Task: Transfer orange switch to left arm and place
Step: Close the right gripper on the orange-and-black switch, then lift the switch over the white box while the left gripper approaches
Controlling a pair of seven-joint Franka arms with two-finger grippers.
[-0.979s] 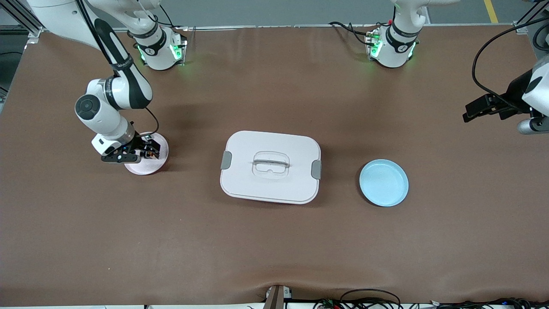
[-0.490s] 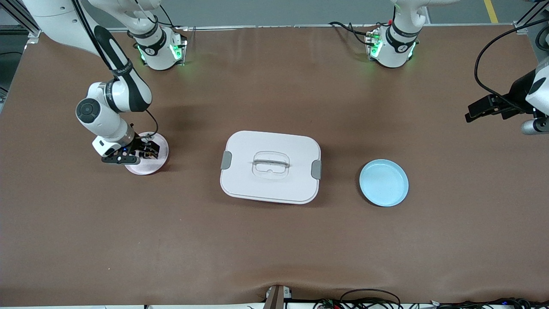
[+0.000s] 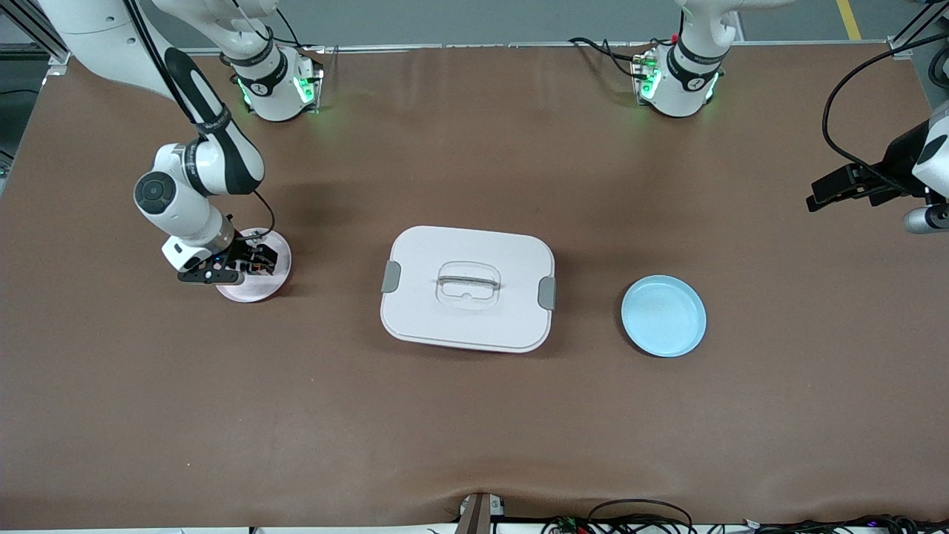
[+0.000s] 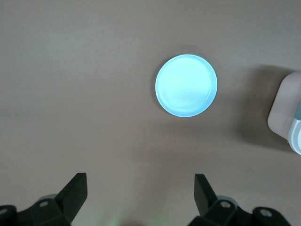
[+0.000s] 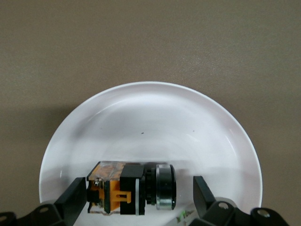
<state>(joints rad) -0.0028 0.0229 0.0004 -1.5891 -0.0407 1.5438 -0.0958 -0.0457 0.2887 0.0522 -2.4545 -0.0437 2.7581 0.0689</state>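
The orange switch (image 5: pixel 131 188), black with an orange end and a silver ring, lies on its side on the pink plate (image 5: pixel 150 117) toward the right arm's end of the table. My right gripper (image 5: pixel 139 186) is low over that plate (image 3: pixel 256 291), open, with the switch (image 3: pixel 258 260) between its fingers. One finger stands right by the orange end and the other stays apart from the ring end. The white box (image 3: pixel 467 326) sits at the table's middle. My left gripper (image 4: pixel 140 181) hangs open and empty, high over bare table at the left arm's end (image 3: pixel 841 187).
A blue plate (image 3: pixel 663 315) lies between the box and the left arm's end and shows in the left wrist view (image 4: pixel 186 85) beside a corner of the box (image 4: pixel 284 110). The box has grey side latches (image 3: pixel 391 277) and a clear lid handle (image 3: pixel 468 282).
My right gripper has settled slightly lower around the switch on the pink plate. My left gripper has drifted a little toward the table's end.
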